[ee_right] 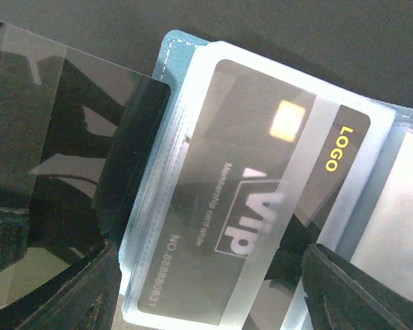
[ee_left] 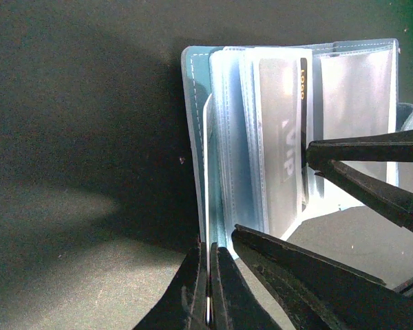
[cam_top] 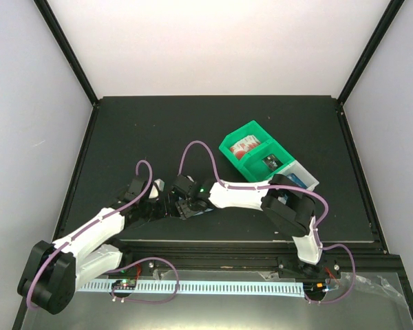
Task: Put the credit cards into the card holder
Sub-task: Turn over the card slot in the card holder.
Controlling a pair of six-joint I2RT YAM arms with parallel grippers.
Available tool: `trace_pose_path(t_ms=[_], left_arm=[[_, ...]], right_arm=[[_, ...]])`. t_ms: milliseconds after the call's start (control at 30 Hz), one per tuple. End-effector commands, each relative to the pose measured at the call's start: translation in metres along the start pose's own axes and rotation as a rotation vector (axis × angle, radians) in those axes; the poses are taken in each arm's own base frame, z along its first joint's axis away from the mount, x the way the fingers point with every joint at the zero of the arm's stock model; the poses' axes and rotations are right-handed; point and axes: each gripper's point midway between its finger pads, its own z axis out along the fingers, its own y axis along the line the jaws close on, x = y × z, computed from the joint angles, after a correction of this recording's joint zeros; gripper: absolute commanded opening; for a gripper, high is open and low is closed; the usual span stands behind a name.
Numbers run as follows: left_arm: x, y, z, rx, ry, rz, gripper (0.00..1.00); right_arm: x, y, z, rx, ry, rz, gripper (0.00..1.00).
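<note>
The teal card holder [ee_left: 196, 103] lies open on the black mat, its clear inner sleeves fanned out. It also shows in the right wrist view [ee_right: 175, 45]. A dark card [ee_right: 241, 206] printed "VIP" and "LOGO" sits inside one sleeve, and it shows in the left wrist view too [ee_left: 282, 137]. My left gripper [ee_left: 211, 275] is shut on a card, held edge-on over the holder's left part. My right gripper [ee_right: 213, 268] is open, its fingers [ee_right: 344, 289] standing either side of the sleeved card. In the top view both grippers meet, left [cam_top: 155, 201] and right [cam_top: 182, 203], and hide the holder. Another dark card is clearly visible in my left gripper.
A green bin [cam_top: 251, 155] and a white bin [cam_top: 303, 177] stand on the mat to the right of the grippers. A dark card held by the left gripper stands raised on the left in the right wrist view. The right gripper's fingers [ee_left: 372, 155] reach in from the right in the left wrist view.
</note>
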Motion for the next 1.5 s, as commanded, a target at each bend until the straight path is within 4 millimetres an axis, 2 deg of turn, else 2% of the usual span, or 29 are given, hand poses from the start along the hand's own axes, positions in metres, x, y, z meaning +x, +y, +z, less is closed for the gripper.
trace_pose_path(t_ms=[0,100,400,900,1267,1467], left_arm=[[0.003,0.008,0.0,-0.023,0.001,-0.014,0.01],[0.003,0.008,0.0,-0.022,0.0,-0.013,0.02],[0.003,0.008,0.0,-0.023,-0.002,-0.014,0.02],[0.003,0.012,0.0,-0.049,-0.007,-0.017,0.02],[0.002,0.012,0.0,-0.046,-0.006,-0.015,0.02],[0.002,0.01,-0.001,-0.04,-0.006,-0.013,0.02]], right_arm=[[0.001,0.002,-0.005,-0.047,-0.004,0.044,0.73],[0.001,-0.001,-0.005,-0.047,-0.001,0.054,0.73],[0.004,-0.016,0.001,0.039,0.014,0.064,0.61],[-0.01,-0.037,-0.02,0.141,-0.076,0.114,0.58],[-0.016,-0.05,-0.036,0.207,-0.127,0.128,0.62],[-0.016,-0.066,-0.039,0.304,-0.127,0.123,0.55]])
